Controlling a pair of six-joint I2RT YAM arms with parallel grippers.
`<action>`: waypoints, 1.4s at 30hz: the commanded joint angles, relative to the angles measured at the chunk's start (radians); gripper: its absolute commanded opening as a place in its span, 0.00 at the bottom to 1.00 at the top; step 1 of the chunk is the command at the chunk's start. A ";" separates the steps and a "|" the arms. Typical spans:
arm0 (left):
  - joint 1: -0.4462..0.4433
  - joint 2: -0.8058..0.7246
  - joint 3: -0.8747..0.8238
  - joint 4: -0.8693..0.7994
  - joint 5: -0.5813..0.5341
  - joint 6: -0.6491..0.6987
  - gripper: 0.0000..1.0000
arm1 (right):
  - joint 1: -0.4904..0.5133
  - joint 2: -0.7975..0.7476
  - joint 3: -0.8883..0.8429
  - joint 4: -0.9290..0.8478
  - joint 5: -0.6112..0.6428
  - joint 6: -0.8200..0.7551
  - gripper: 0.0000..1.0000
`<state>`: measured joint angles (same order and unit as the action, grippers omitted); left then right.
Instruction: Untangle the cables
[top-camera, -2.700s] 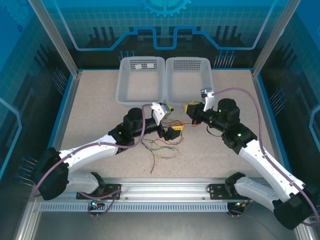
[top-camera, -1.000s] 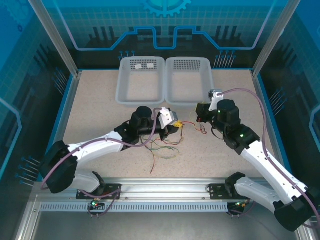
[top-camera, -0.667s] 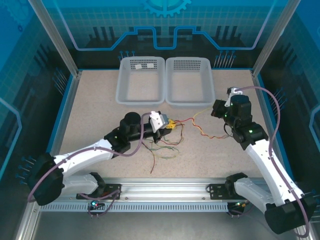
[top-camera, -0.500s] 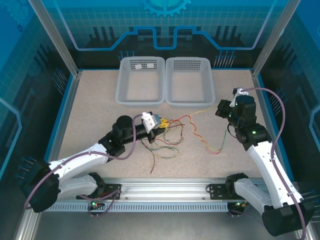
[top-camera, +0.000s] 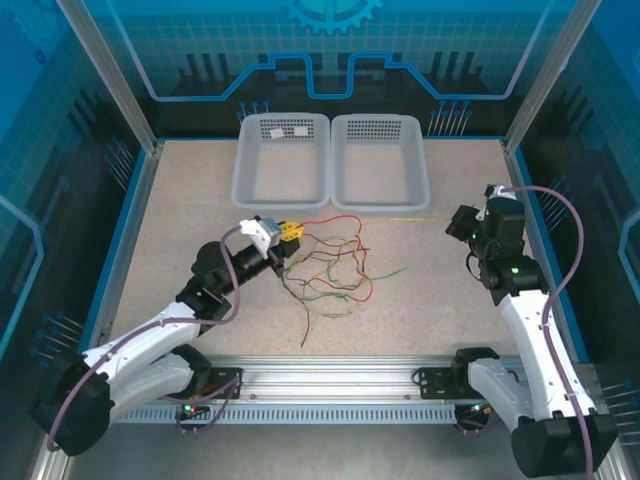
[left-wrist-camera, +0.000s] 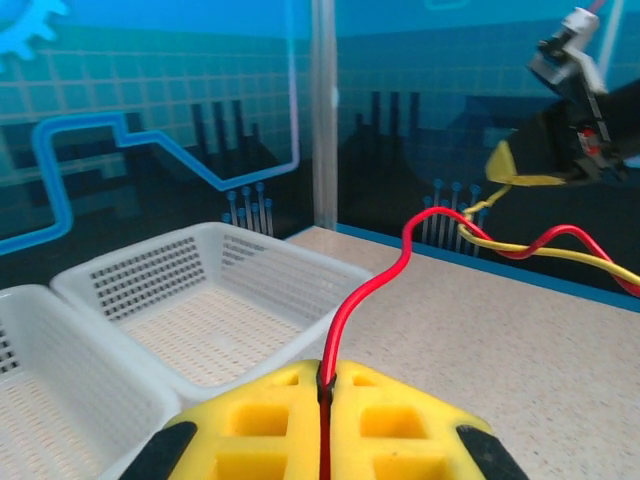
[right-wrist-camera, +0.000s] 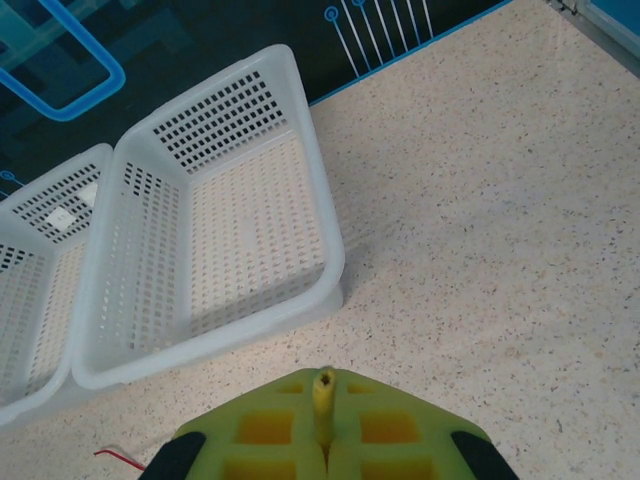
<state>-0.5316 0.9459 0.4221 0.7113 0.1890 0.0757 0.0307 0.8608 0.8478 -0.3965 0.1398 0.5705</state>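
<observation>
L pincer (top-camera: 290, 232) clamps red cable (left-wrist-camera: 372, 285); R pincer (top-camera: 457, 222) clamps yellow cable (top-camera: 400, 218), stretched toward L. Other cables (top-camera: 330, 278) lie well below L pincer. Risk: pulling wider cinches a knot or slips a wire from grip.

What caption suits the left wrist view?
Left tool shut on a red cable, white baskets behind, right tool holding a yellow cable.

— Where does the top camera sit?
— High behind both bases, looking down on the whole table (top-camera: 190, 200).
— And the wrists?
— Low and close. Left looks across toward the right gripper (left-wrist-camera: 515, 165); right tilts down. All three catch the white baskets (top-camera: 380, 165).
</observation>
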 joint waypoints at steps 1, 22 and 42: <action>0.063 -0.073 -0.017 0.133 -0.102 -0.080 0.00 | -0.054 -0.038 0.006 -0.030 0.087 0.008 0.00; 0.417 -0.151 0.052 -0.081 -0.300 -0.267 0.00 | -0.268 -0.118 -0.009 -0.084 0.048 0.066 0.00; 0.451 0.094 0.466 -0.529 -0.142 -0.216 0.00 | -0.290 -0.235 -0.012 -0.052 -0.075 0.066 0.00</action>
<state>-0.0200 1.0054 0.8478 0.2939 0.0597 -0.2058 -0.2451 0.6453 0.8368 -0.4862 0.1135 0.6270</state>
